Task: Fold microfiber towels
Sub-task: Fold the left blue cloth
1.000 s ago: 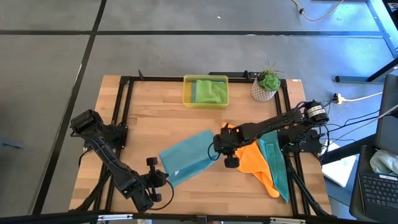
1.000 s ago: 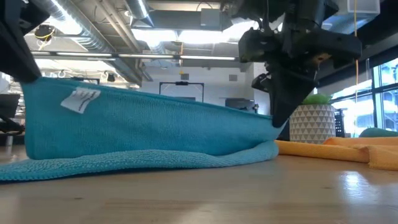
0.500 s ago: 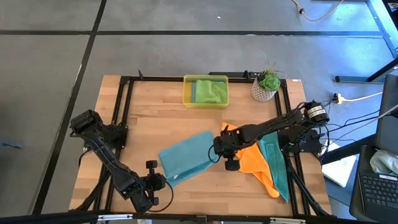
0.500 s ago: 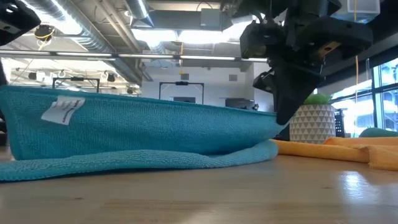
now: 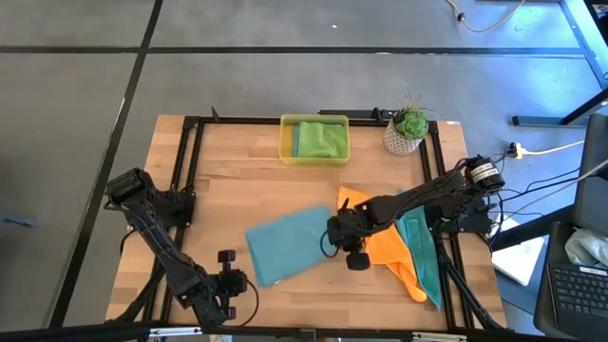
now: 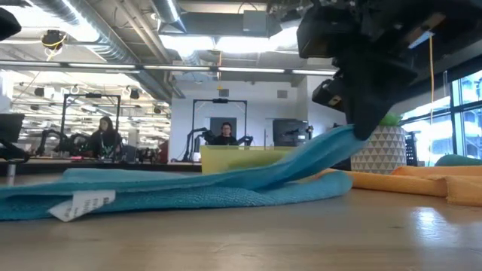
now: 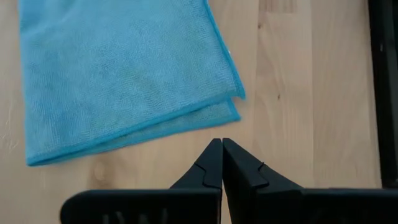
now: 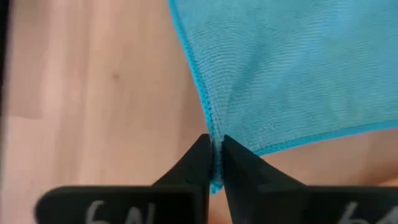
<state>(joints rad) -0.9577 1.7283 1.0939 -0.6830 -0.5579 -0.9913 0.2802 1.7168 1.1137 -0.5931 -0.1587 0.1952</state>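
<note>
A teal towel [image 5: 288, 245] lies folded in two layers on the wooden table's middle; its white tag [image 6: 83, 205] shows at the left end. My right gripper [image 5: 344, 232] is shut on the towel's right end, where the upper layer [image 6: 316, 154] rises off the lower one. My left gripper [image 7: 222, 146] is shut and holds nothing; it hovers over bare wood just off the towel's near left corner [image 7: 239, 96]. My right gripper pinches the hemmed edge [image 8: 208, 121] of the towel's upper layer at its right end between its two fingers. The fingers come steeply from above. That end slopes up to the fingers [image 6: 360, 113] while the rest of the towel lies on the table.
An orange towel [image 5: 388, 243] and another teal towel [image 5: 424, 256] lie right of my right gripper. At the far edge a yellow tray [image 5: 285, 152] holds a green towel [image 5: 323, 139], with a potted plant [image 5: 407, 129] beside it. Black frame rails border the table.
The towel's left end, which hung raised at my left gripper, has dropped flat onto the lower layer, and that gripper is now clear of it. My right gripper has gone a little toward the near edge, still holding the right end.
</note>
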